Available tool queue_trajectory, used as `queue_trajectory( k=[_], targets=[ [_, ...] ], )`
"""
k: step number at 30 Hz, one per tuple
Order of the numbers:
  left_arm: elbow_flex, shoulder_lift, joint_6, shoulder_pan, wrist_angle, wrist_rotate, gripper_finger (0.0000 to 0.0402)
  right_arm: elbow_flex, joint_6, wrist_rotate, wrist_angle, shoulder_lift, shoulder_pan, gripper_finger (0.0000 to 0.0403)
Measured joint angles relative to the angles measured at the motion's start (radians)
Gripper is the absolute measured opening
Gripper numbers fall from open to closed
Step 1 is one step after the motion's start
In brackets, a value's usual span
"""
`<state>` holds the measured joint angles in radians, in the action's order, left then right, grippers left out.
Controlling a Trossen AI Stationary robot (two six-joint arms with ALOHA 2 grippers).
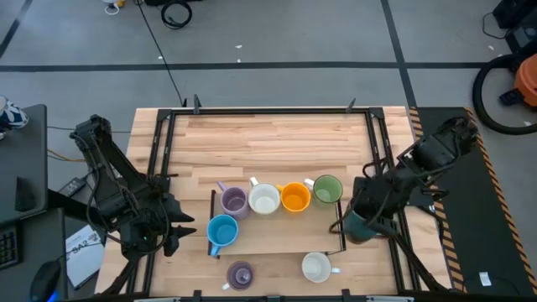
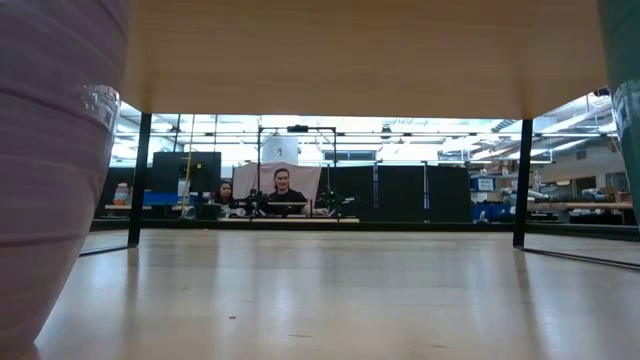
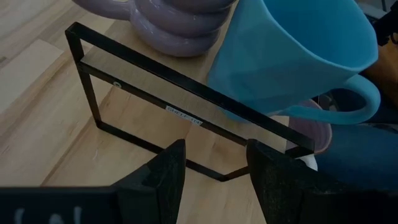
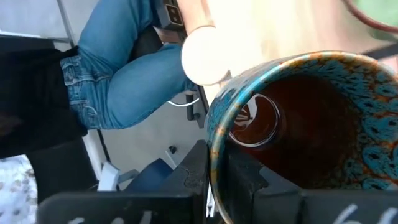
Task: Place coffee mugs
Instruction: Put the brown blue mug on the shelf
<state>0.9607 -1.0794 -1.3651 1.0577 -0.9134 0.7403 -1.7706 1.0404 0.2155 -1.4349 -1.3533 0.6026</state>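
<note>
High view: right end effector (image 1: 362, 225) gripping dark mug (image 1: 357, 224).

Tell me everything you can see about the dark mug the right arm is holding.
The dark mug is round, glazed in mottled teal with rusty flecks outside, and glossy dark brown and empty inside. It looks ceramic. The right claw is shut on its rim, one finger inside and one outside. From above, the mug appears at the right end of the black-framed rack, just beyond the green mug. No handle shows, and it is held clear of the table.
</note>
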Motion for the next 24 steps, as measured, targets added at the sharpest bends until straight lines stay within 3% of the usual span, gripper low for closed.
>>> queue_trajectory(
  k=[13,24],
  targets=[
    [0.000,0.000,0.000,0.000,0.000,0.000,0.0176,-0.202,-0.135,-0.160,-0.002,-0.195,0.080,0.0038],
    [0.000,0.000,0.000,0.000,0.000,0.000,0.0176,-0.214,-0.282,-0.283,-0.003,-0.303,0.095,0.0038]
  ],
)
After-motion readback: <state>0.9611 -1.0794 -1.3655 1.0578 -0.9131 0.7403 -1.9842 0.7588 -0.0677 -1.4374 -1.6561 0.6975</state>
